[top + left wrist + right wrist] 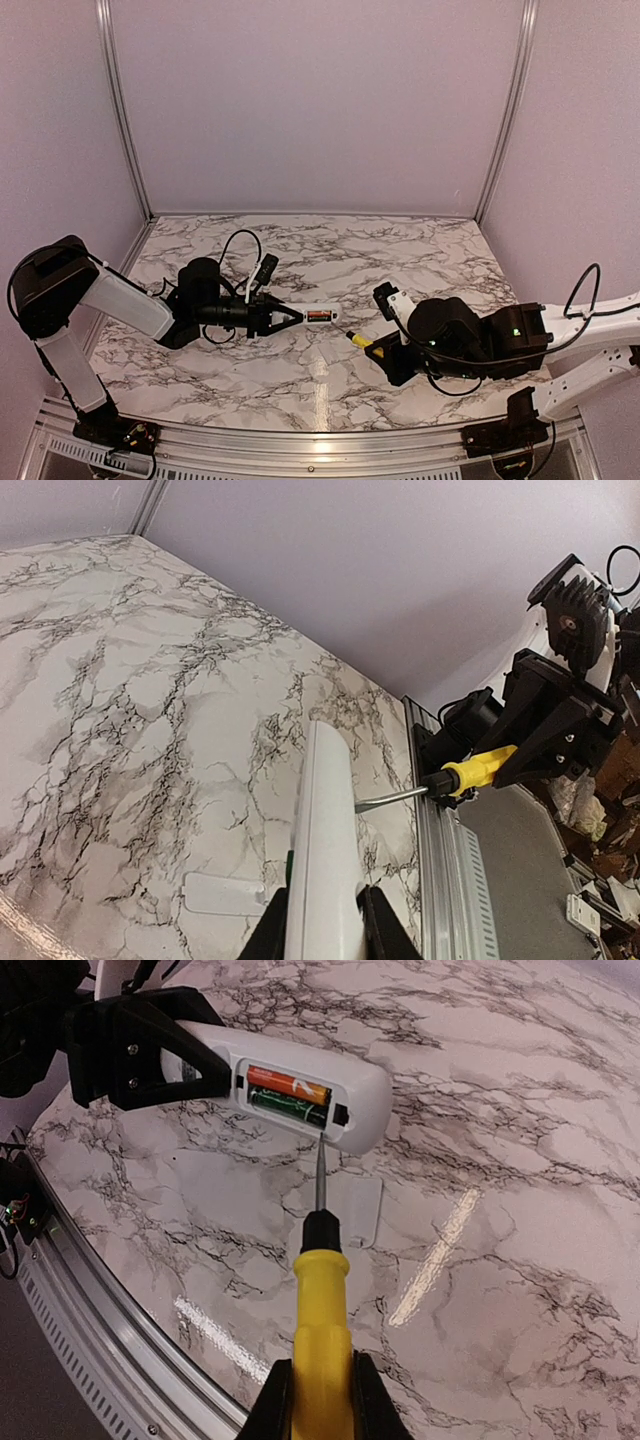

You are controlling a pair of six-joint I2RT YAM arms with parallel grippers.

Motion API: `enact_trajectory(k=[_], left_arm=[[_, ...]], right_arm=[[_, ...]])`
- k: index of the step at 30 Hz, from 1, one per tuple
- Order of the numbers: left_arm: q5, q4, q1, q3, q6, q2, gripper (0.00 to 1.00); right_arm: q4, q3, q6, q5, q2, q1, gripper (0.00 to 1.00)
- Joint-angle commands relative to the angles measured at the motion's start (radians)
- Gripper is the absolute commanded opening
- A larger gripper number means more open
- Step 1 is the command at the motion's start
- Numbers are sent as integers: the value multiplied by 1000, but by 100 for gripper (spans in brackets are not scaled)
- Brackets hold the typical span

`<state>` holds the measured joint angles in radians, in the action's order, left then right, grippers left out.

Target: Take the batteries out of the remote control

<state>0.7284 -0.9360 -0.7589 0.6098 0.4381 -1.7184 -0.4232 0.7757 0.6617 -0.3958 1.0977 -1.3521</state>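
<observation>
My left gripper is shut on the white remote control and holds it above the marble table, its open battery bay turned toward the right arm. In the right wrist view the remote shows two batteries in the bay, an orange-red one above a dark green one. My right gripper is shut on a yellow-handled screwdriver. Its metal tip sits at the bay's lower edge. The left wrist view shows the remote edge-on and the screwdriver reaching it.
The remote's white battery cover lies flat on the marble below the remote, also in the left wrist view. The table's metal front rail runs close to the right gripper. Pale walls enclose the table at back and sides.
</observation>
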Motion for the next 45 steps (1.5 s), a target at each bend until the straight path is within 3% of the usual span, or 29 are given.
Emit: enact_trajectory(k=[1, 45], left_arm=[[15, 4, 4, 30, -10, -7, 0], [25, 11, 5, 47, -2, -28, 0]], right_arm=[[-2, 35, 23, -36, 1, -14, 0], [30, 34, 28, -80, 32, -22, 0]])
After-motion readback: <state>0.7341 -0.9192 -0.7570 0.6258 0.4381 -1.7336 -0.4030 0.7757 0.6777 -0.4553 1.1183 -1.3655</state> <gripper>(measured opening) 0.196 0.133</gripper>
